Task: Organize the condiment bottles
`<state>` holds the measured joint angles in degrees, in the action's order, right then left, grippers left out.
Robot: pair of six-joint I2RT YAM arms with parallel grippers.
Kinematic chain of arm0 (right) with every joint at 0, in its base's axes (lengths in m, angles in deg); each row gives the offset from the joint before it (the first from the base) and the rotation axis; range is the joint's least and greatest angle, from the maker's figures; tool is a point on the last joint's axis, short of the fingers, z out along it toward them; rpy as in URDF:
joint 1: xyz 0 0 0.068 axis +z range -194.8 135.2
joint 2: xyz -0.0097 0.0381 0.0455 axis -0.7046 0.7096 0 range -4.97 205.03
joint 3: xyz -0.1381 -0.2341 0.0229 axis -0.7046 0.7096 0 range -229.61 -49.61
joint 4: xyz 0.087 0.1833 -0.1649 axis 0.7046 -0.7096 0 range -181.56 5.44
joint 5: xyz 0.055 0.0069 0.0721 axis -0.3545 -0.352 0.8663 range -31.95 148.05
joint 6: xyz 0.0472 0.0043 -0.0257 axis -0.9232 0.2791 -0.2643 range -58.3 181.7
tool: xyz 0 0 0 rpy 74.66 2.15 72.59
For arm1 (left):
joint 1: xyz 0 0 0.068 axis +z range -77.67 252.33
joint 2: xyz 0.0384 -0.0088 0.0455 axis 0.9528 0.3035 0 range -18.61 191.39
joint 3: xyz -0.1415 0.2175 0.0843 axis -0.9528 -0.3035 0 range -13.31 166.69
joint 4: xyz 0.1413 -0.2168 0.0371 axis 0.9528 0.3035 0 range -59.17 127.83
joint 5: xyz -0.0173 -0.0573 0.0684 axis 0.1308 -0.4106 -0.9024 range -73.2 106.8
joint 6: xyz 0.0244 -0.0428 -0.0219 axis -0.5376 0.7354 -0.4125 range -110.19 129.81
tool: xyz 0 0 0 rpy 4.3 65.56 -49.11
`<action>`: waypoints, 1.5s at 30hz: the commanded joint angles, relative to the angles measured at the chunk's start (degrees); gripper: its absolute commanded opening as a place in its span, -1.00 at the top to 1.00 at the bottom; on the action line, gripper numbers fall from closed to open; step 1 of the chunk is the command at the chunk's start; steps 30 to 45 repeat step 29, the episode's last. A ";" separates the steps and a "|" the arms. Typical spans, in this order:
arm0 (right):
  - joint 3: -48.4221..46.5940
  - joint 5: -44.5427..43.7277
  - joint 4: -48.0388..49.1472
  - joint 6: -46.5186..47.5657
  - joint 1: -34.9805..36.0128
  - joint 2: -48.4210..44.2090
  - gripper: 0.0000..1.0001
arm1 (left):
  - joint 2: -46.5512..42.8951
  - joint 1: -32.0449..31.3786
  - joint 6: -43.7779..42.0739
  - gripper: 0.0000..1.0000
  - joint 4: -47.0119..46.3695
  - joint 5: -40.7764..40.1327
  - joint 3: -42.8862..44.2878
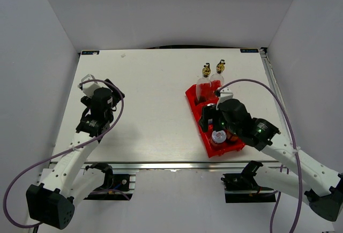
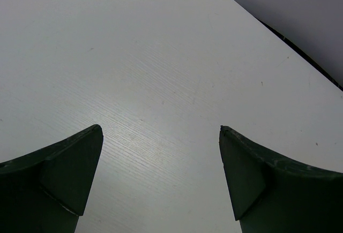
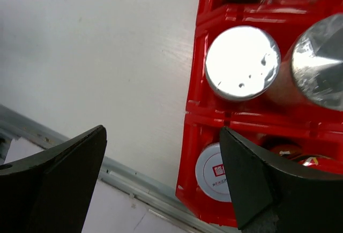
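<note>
right end effector (image 3: 161,134), jaws spread and holding nothing, hovers over the bench's near right corner region, straddling the left wall of the long red plastic bin (image 3: 206,35). all six containers appear to sit in the bin. two clear glass bottles with gold stoppers (image 1: 205,77) are at its far end and two silver-topped cylindrical shakers (image 3: 242,62) in the middle compartment. a grey-lidded small jar (image 3: 213,173) and a red-lidded dark jar (image 3: 289,151) lie nearest the front edge of the white bench (image 1: 150,110). left end effector (image 2: 161,136), likewise released, hangs over bare bench near the left edge. risk: a descent from here could land a finger on the bin wall or a shaker lid, toppling the close-packed containers or dragging the bin toward the front edge.
</note>
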<state>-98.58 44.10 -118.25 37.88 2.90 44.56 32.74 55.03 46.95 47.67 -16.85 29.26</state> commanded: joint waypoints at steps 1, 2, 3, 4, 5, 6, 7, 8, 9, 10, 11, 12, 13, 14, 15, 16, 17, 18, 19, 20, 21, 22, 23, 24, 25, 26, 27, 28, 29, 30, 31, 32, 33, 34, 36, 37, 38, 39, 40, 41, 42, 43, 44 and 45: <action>-2.88 -7.01 5.82 1.84 0.11 -1.20 -0.79 | 0.41 0.34 0.30 -0.96 -1.11 1.04 0.23; -3.23 -8.88 6.27 2.10 0.11 -1.37 -0.79 | 0.59 0.34 0.30 -0.96 -0.85 1.04 0.41; -4.45 -10.64 6.10 2.10 0.02 -1.29 -0.79 | 0.76 0.34 0.30 -0.96 -0.50 1.04 0.67; -5.08 -12.22 5.83 2.19 0.02 -1.11 -0.79 | 0.77 0.34 0.21 -0.96 -0.49 1.04 0.76; -5.69 -15.89 5.48 2.19 0.02 -0.59 -0.79 | 0.68 0.34 0.29 -0.96 -0.49 0.95 0.85; -6.22 -18.10 4.52 1.67 0.02 -0.41 -0.79 | 0.50 0.34 0.30 -0.96 -0.41 0.87 0.85; -7.18 -20.65 3.90 1.06 -0.07 -0.23 -0.79 | 0.50 0.42 0.30 -0.96 -0.32 0.69 0.85; -7.63 -25.89 3.11 0.53 -0.07 0.03 -0.79 | 0.33 0.34 0.38 -0.96 -0.23 0.60 0.76; -7.89 -28.82 1.02 -1.57 -0.33 0.12 -0.79 | 0.15 0.34 0.30 -0.96 -0.06 0.43 0.76; -8.59 -32.07 -0.74 -3.24 -0.68 0.12 -0.79 | 0.06 0.42 0.38 -0.96 0.03 -0.01 0.76; -9.03 -37.32 -2.85 -5.08 -1.29 -0.14 -0.79 | -0.02 0.34 0.30 -0.96 0.30 -0.10 0.85; -9.30 -39.46 -5.05 -8.41 -3.30 -0.41 -0.79 | -0.29 0.34 0.12 -0.96 0.47 -0.28 1.03; -9.13 -42.27 -8.11 -9.40 -4.54 -0.84 -0.79 | -0.38 0.42 0.12 -0.96 0.56 -0.97 0.94; -8.43 -42.90 -8.14 -9.50 -7.94 -2.41 -0.79 | -0.46 0.42 0.03 -0.96 0.39 -1.24 0.85; -7.47 -42.91 -7.71 -7.84 -10.15 -3.39 -0.79 | -0.73 0.34 -0.32 -0.96 -0.40 -1.33 0.59; -6.41 -40.56 -5.44 -6.44 -12.35 -4.18 -0.79 | -0.90 0.34 -0.49 -0.96 -0.67 -1.42 0.41; -4.05 -39.14 -4.29 -4.94 -16.98 -5.49 -0.79 | -0.90 0.42 -1.02 -0.96 -0.84 -1.51 0.33; -3.07 -38.17 -3.67 -4.06 -19.29 -5.68 -0.79 | -0.90 0.34 -1.28 -0.96 -1.19 -1.68 0.24; -2.02 -37.29 -2.88 -3.79 -21.49 -5.77 -0.79 | -0.90 0.34 -1.46 -0.96 -1.11 -1.94 0.15; -0.18 -36.07 -2.17 -3.61 -26.12 -5.51 -0.79 | -0.90 0.42 -1.72 -0.96 -0.93 -2.64 0.24; 0.54 -34.23 -1.38 -3.09 -28.43 -5.24 -0.79 | -0.99 0.34 -1.81 -0.96 -0.85 -2.91 0.15; 0.98 -29.07 -0.51 -2.12 -30.46 -4.81 -0.79 | -0.82 0.34 -1.90 -0.96 -0.93 -3.09 0.06; 2.03 -26.85 1.68 -1.68 -33.61 -4.02 -0.79 | -0.73 0.34 -2.16 -0.96 -0.93 -3.26 0.06; 2.56 -25.00 2.74 -1.15 -34.77 -3.58 -0.79 | -0.73 0.34 -2.25 -0.96 -0.76 -3.27 0.06; 2.91 -22.11 3.45 -0.71 -35.39 -2.96 -0.79 | -0.73 0.42 -2.43 -0.96 -0.84 -3.35 0.06; 3.44 -21.38 4.85 -0.45 -36.01 -2.70 -0.79 | -0.73 0.34 -2.43 -0.96 -0.67 -3.44 -0.03; 4.14 -20.85 5.30 -0.44 -36.10 -2.52 -0.79 | -0.90 0.34 -2.43 -0.96 -0.76 -3.62 -0.03; 4.32 -20.50 5.65 -0.62 -36.19 -2.43 -0.79 | -0.99 0.34 -2.43 -0.96 -0.76 -3.79 -0.11; 4.50 -20.50 6.00 -0.71 -36.28 -2.17 -0.79 | -1.08 0.42 -2.52 -0.96 -0.76 -3.79 -0.12; 4.50 -20.50 6.00 -0.71 -36.28 -2.17 -0.79 | -1.08 0.42 -2.52 -0.96 -0.76 -3.79 -0.12; 4.50 -20.50 6.00 -0.71 -36.28 -2.17 -0.79 | -1.08 0.42 -2.52 -0.96 -0.76 -3.79 -0.12; 4.50 -20.50 6.00 -0.71 -36.28 -2.17 -0.79 | -1.08 0.42 -2.52 -0.96 -0.76 -3.79 -0.12; 4.50 -20.50 6.00 -0.71 -36.28 -2.17 -0.79 | -1.08 0.42 -2.52 -0.96 -0.76 -3.79 -0.12; 4.50 -20.50 6.00 -0.71 -36.28 -2.17 -0.79 | -1.08 0.42 -2.52 -0.96 -0.76 -3.79 -0.12; 4.50 -20.50 6.00 -0.71 -36.28 -2.17 -0.79 | -1.08 0.42 -2.52 -0.96 -0.76 -3.79 -0.12; 4.50 -20.50 6.00 -0.71 -36.28 -2.17 -0.79 | -1.08 0.42 -2.52 -0.96 -0.76 -3.79 -0.12; 4.50 -20.50 6.00 -0.71 -36.28 -2.17 -0.79 | -1.08 0.42 -2.52 -0.96 -0.76 -3.79 -0.12; 4.50 -20.50 6.00 -0.71 -36.28 -2.17 -0.79 | -1.08 0.42 -2.52 -0.96 -0.76 -3.79 -0.12; 4.50 -20.50 6.00 -0.71 -36.28 -2.17 -0.79 | -1.08 0.42 -2.52 -0.96 -0.76 -3.79 -0.12; 4.50 -20.50 6.00 -0.71 -36.28 -2.17 -0.79 | -1.08 0.42 -2.52 -0.96 -0.76 -3.79 -0.12; 4.50 -20.50 6.00 -0.71 -36.28 -2.17 -0.79 | -1.08 0.42 -2.52 -0.96 -0.76 -3.79 -0.12; 4.50 -20.50 6.00 -0.71 -36.28 -2.17 -0.79 | -1.08 0.42 -2.52 -0.96 -0.76 -3.79 -0.12; 4.50 -20.50 6.00 -0.71 -36.28 -2.17 -0.79 | -1.08 0.42 -2.52 -0.96 -0.76 -3.79 -0.12; 4.50 -20.50 6.00 -0.71 -36.28 -2.17 -0.79 | -1.08 0.42 -2.52 -0.96 -0.76 -3.79 -0.12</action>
